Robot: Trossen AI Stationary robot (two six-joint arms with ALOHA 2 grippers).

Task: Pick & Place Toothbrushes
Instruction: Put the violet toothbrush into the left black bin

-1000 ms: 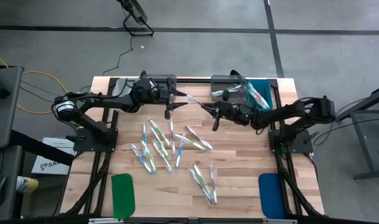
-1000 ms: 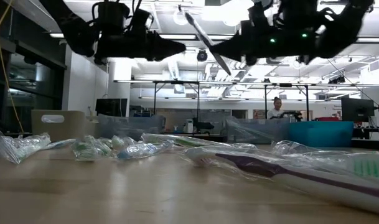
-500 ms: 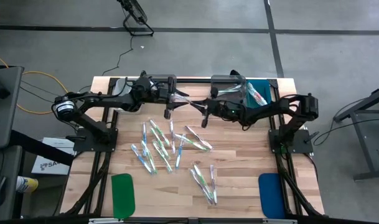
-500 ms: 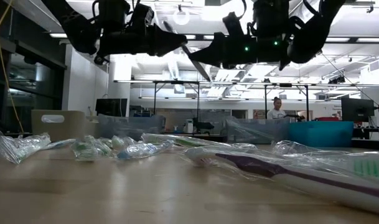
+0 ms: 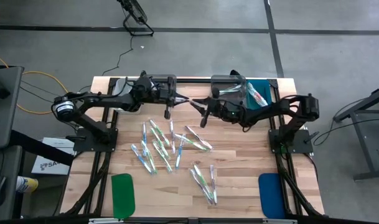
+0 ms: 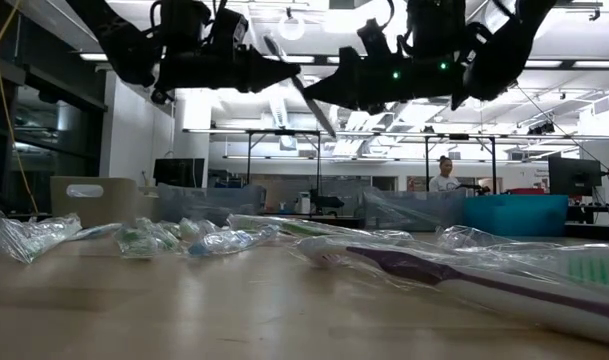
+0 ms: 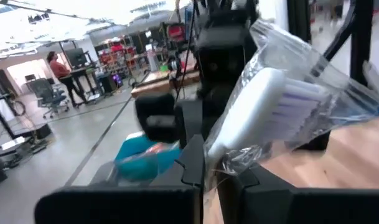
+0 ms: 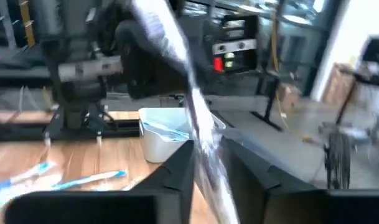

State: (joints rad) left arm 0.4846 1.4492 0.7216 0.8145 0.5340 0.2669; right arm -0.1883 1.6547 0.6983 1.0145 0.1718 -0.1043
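Above the wooden table (image 5: 239, 180), near its far edge, a wrapped toothbrush (image 5: 190, 102) spans between the left gripper (image 5: 169, 101), clamped shut on one end, and the right gripper (image 5: 205, 110), whose fingers look part-way parted around the other; whether it grips, I cannot tell. Judged progress: early, since a loose pile of toothbrushes (image 5: 170, 149) lies mid-table. The teal bin (image 5: 262, 96) at the table's far right corner holds a few pieces, and contents of the grey bins (image 5: 226, 84) beside it are unclear.
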